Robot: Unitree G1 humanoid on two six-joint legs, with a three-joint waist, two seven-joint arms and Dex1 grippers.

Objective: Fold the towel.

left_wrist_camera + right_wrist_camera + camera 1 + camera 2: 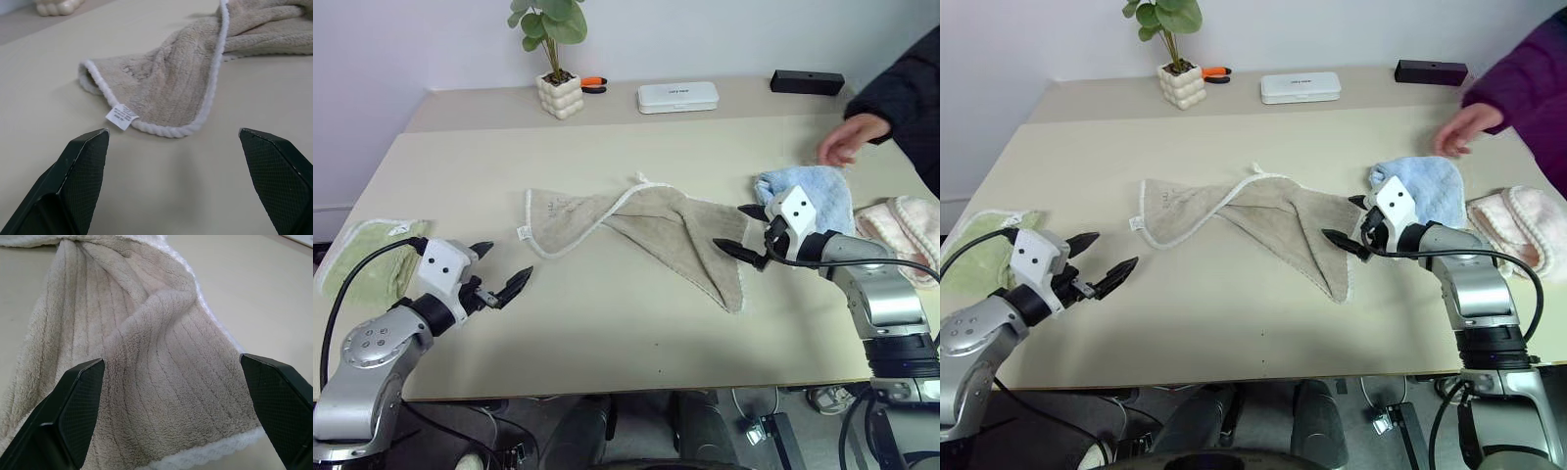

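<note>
The towel (pixel 646 230), beige-grey with whitish edging, lies twisted and crumpled across the middle of the table (pixel 607 333). Its small white tag (pixel 121 116) sits at its left end. My left gripper (pixel 499 269) hovers open just left of that end, near the table's front, with nothing between its fingers. My right gripper (pixel 736 230) is open at the towel's right side, its fingers (pixel 83 401) spread over the ribbed cloth without closing on it.
A light blue towel (pixel 818 191) lies behind my right gripper, a pink cloth (pixel 901 223) at the right edge, a pale green towel (pixel 367 250) at the left edge. A person's hand (pixel 847 137) reaches in at the back right. A potted plant (pixel 558 83), white case (pixel 677 96) and black box (pixel 807 81) stand at the back.
</note>
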